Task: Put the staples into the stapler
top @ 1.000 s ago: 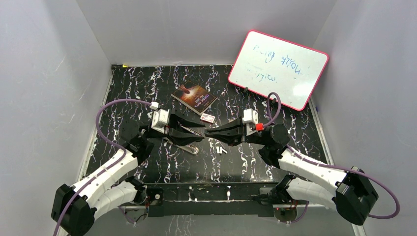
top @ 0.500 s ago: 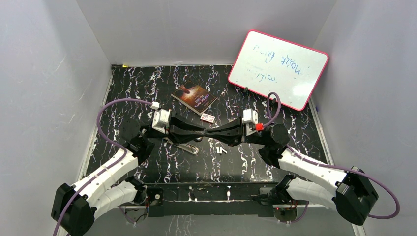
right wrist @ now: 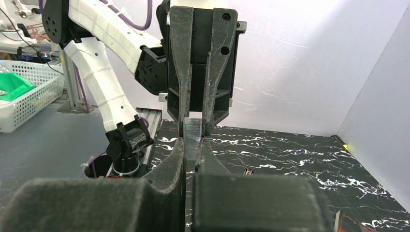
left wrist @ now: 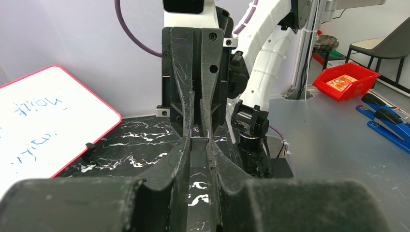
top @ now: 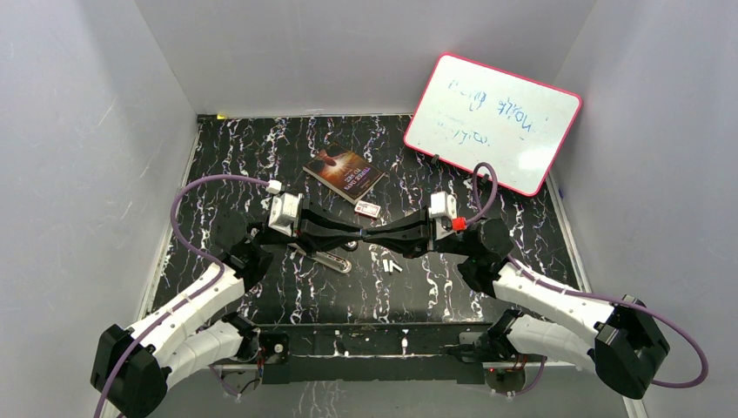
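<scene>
Top cam: L gripper and R gripper nose to nose above middle of black marbled table, arms reaching in from either side.

Betw. them: one staple strip, ribbed grey, running lengthwise from one gripper to the other.

R jaws: together, clamped on near end of strip in R wrist cam.

L jaws: narrow, pressing on both long sides of same strip at its other end; no gap visible either side.

L wrist cam: strip seen end-on as small silver U betw. L fingertips.

Stapler: lies flat on table just on near side of L gripper, touched by neither gripper.

Two loose strips: lie on table near R gripper, near side, apart from stapler.

Small white-and-red box: sits on table just beyond grippers' meeting pt.

Further back: book flat on table; whiteboard leaning at back-R corner, faint writing, unreadable.
</scene>
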### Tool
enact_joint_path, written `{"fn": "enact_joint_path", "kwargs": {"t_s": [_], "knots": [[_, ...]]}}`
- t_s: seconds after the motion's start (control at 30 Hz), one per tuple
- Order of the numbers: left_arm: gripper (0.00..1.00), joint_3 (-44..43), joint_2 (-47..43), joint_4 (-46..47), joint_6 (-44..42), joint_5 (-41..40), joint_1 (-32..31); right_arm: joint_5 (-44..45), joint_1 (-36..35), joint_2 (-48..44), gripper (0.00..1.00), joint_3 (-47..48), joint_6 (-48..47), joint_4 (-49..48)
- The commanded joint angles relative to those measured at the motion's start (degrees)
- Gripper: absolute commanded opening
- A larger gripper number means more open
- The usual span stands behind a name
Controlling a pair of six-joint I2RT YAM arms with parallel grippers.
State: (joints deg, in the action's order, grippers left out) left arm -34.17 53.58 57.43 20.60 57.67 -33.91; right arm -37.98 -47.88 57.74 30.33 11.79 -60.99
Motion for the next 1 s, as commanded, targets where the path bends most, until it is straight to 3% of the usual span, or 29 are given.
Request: {"fn": "enact_joint_path", "kwargs": {"t_s": [0.0, 0.17, 0.27, 0.4, 0.5, 0.6, 0.67, 0.77, 0.87, 0.97], "knots": [[0.00, -0.7, -0.7, 3.1, -0.7, 1.5, -0.3, 0.4, 0.1, -0.6, 0.12, 2.9, -0.8, -1.4], [0.00, -0.7, -0.7, 3.1, -1.0, 1.5, -0.4, 0.7, 0.1, -1.8, 0.42, 2.5, -1.4, -0.7], [0.00, -0.7, -0.7, 3.1, -1.4, 1.2, -0.3, 0.3, 0.1, -4.1, 0.55, 2.2, -2.7, 2.0], [0.00, -0.7, -0.3, 3.2, -1.5, 1.7, -0.3, 2.0, 0.1, -10.0, 0.63, 1.2, -4.8, 9.2], [0.00, -1.0, -0.3, 0.3, -3.3, 4.3, -0.3, 9.3, 0.1, -15.2, 0.65, 0.1, -6.4, 14.3], [0.00, -5.2, 0.0, -16.8, -14.0, 8.8, -0.2, 24.6, 0.1, -18.8, 0.66, -0.4, -8.1, 17.3], [0.00, -11.2, 0.6, -42.7, -33.6, 6.6, -0.4, 38.0, 0.1, -20.2, 0.66, -0.5, -6.5, 17.9], [0.00, -17.3, 3.3, -65.9, -47.5, -0.3, -0.7, 58.4, 0.1, -19.8, 0.66, 2.0, 0.6, 23.4], [0.00, -19.6, 5.4, -78.8, -54.7, -6.5, -1.0, 68.9, 0.1, -16.6, 0.68, 6.4, 4.0, 35.0], [0.00, -19.4, 6.5, -84.1, -56.9, -12.0, -2.8, 73.6, 0.1, -13.6, 0.70, 9.1, 7.2, 44.0]]}}
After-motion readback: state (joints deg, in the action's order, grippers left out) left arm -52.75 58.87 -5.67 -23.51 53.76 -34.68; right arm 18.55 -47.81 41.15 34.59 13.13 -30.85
